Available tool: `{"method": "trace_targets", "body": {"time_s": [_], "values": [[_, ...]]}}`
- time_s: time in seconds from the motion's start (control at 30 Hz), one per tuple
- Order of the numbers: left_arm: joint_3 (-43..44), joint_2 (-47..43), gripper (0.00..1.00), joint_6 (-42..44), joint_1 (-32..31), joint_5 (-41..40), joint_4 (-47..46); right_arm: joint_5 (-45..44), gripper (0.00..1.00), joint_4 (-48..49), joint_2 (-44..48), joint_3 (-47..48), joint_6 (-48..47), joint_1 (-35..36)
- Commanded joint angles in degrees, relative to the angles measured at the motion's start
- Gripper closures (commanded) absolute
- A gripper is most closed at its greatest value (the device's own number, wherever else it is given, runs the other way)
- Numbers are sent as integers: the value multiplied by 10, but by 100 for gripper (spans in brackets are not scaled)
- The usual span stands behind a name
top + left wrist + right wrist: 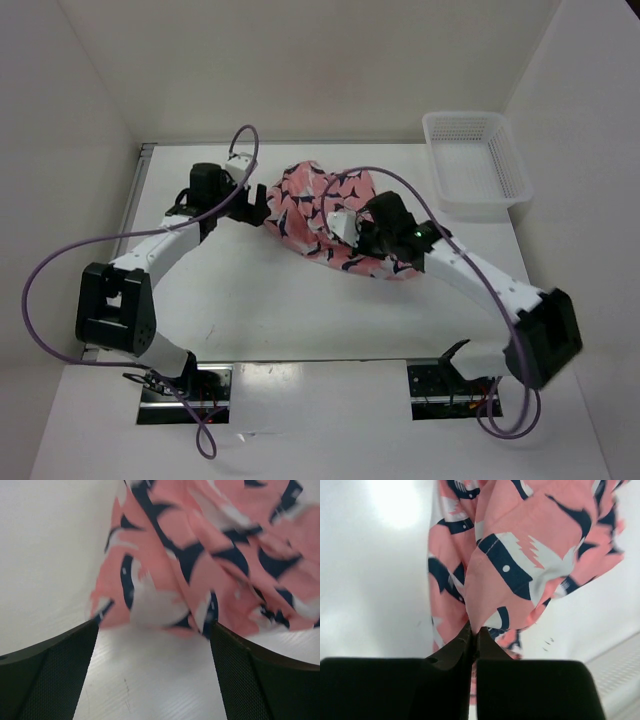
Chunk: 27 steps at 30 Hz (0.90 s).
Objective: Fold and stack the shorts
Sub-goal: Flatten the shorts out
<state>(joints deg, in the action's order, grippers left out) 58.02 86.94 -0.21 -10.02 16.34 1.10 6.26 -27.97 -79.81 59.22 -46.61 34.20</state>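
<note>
Salmon-pink whale-print fabric shorts (320, 215) lie bunched, pinched by right end effector (472, 632). Left end effector (154, 630) gapes just before them; next it should probably grasp and spread.

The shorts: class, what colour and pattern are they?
The shorts are salmon pink with navy-and-white whale shapes; clearest in the right wrist view.

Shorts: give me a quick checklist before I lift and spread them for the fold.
1. Right end effector shut on the shorts: ok, a fold of cloth is pinched between its fingers.
2. Left end effector open and free: ok, it holds nothing; the shorts' edge lies just ahead of it.
3. Shorts flat: not ok, bunched in a heap.
4. Which part is pinched, waistband or leg: cannot tell.
5. Basket apart from the shorts: ok, it sits at the far right.
</note>
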Motion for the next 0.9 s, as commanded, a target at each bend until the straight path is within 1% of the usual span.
{"method": "trace_targets", "body": {"time_s": [0.0,0.13,0.23,0.33,0.4,0.47,0.57,0.6,0.67,0.77,0.87], "values": [[55,33,1,2,1,59,10,66,100,-136,110,-59,-125,21],[89,77,0,2,1,67,28,66,100,-201,162,-97,-188,47],[121,107,0,2,-13,86,47,35,100,-201,182,-127,-224,76],[139,131,0,2,-50,86,47,23,100,-201,190,-140,-237,108],[144,149,0,2,-83,81,52,23,100,-178,185,-146,-227,120],[152,165,0,2,-108,47,36,23,100,-152,173,-151,-206,128],[165,186,0,2,-108,-10,-4,23,100,-146,173,-156,-191,134],[171,199,0,2,-108,-48,-11,29,100,-146,173,-161,-185,134],[189,224,0,2,-108,-88,-29,29,100,-146,182,-179,-180,134],[235,261,0,2,-108,-94,-45,29,100,-133,198,-198,-168,134],[280,299,0,2,-108,-94,-45,29,100,-126,203,-198,-143,134]]}}
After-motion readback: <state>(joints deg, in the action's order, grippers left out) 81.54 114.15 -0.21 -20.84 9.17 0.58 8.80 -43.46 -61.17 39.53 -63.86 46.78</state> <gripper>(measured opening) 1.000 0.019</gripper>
